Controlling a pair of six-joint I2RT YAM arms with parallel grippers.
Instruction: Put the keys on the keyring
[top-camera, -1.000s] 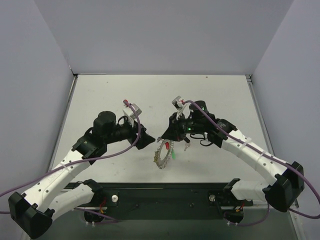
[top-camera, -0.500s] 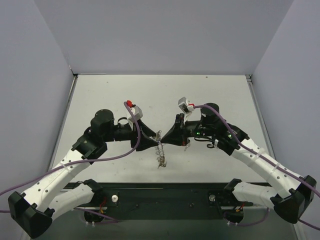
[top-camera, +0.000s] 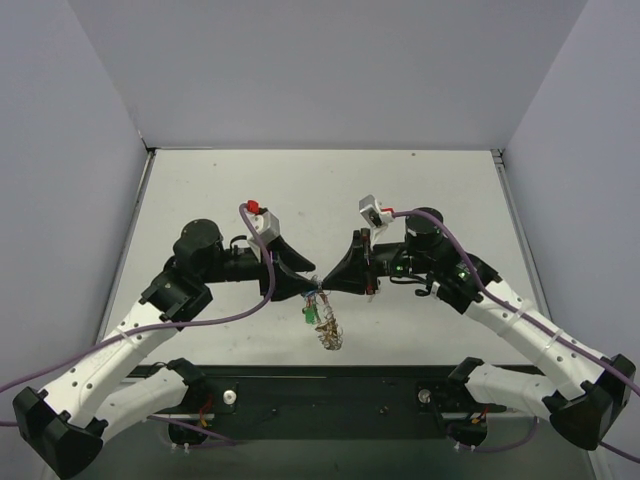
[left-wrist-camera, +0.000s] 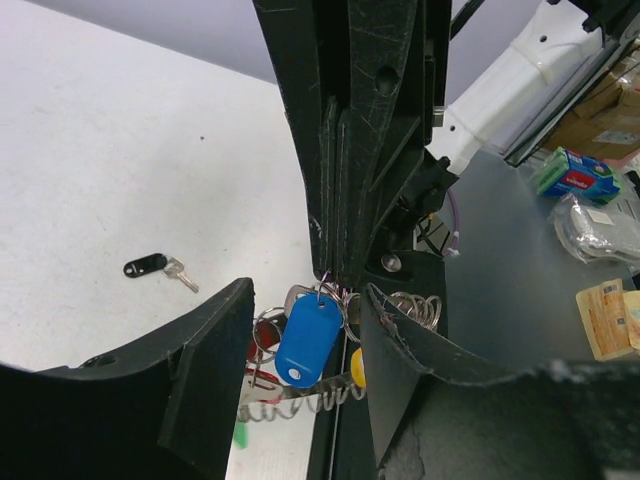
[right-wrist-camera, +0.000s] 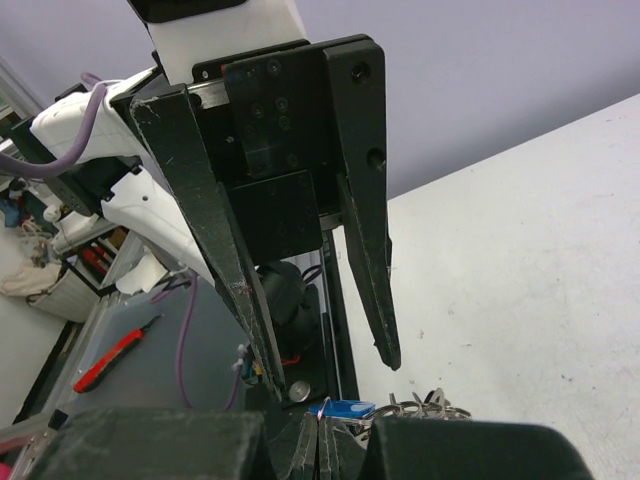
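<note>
The desk (top-camera: 200, 190) is white w/ grey walls round it. The L arm (top-camera: 130, 330) & R arm (top-camera: 520, 320) reach in from each side & meet nose to nose over the middle, up above the desk.

The R pincer (left-wrist-camera: 335, 272) is shut tight. It looks to pinch the top of the keyring (top-camera: 330, 338), so the ring hangs in the air under it, not on the desk. The L pincer (left-wrist-camera: 308, 300) faces it w/ its jaws partly apart, one on each side of the hanging bunch. It grips nothing, as far as the views show.

The keyring is the big silver coil ring, seen edge-on from the top cam. Small keys hang on it: a blue key (left-wrist-camera: 308, 340) right btw the L jaws, a red key (left-wrist-camera: 258, 352) behind it, a yellow key (left-wrist-camera: 357, 368) low down & a green key (top-camera: 312, 315) on the L side. One black key (left-wrist-camera: 150, 266) lies alone on the desk, well apart from the ring.

Step in hand, prob.: the L pincer lines up to take the ring or the blue key, so both arms have the bunch. Most keys look done. The black one looks left to do.

Next move needs: the L jaws must shut on the thin ring, not on the R fingers, which sit v. close. Go slow & straight. If the R pincer lets go too soon, the bunch could drop.
</note>
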